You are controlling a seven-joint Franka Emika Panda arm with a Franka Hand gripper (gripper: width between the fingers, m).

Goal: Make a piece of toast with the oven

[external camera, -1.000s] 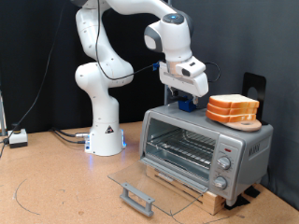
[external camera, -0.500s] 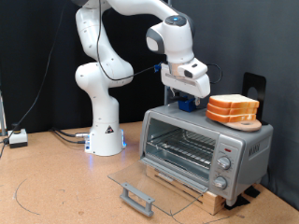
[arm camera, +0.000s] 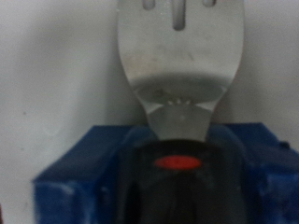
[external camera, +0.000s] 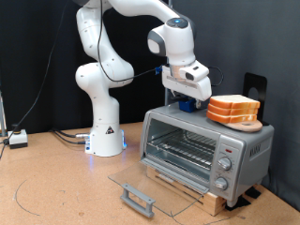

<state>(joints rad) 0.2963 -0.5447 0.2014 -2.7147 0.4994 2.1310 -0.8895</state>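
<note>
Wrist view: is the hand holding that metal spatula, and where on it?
No. The hand is right above the blue block where the spatula rests, but no fingers show on it.

The exterior view is evenly and brightly lit, sharp, with soft shadows under the boxy silver-grey toaster oven point(external camera: 206, 150) and faint glare on its open glass door point(external camera: 141, 181). The wrist view is dim and blurred throughout.

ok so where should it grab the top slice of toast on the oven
Probably by its crust edges, from above: the toast lies flat on top of the stack, on a plate on the oven, so only its rim offers opposite sides. The gripper hangs to the exterior view's left, over the blue block.
</note>
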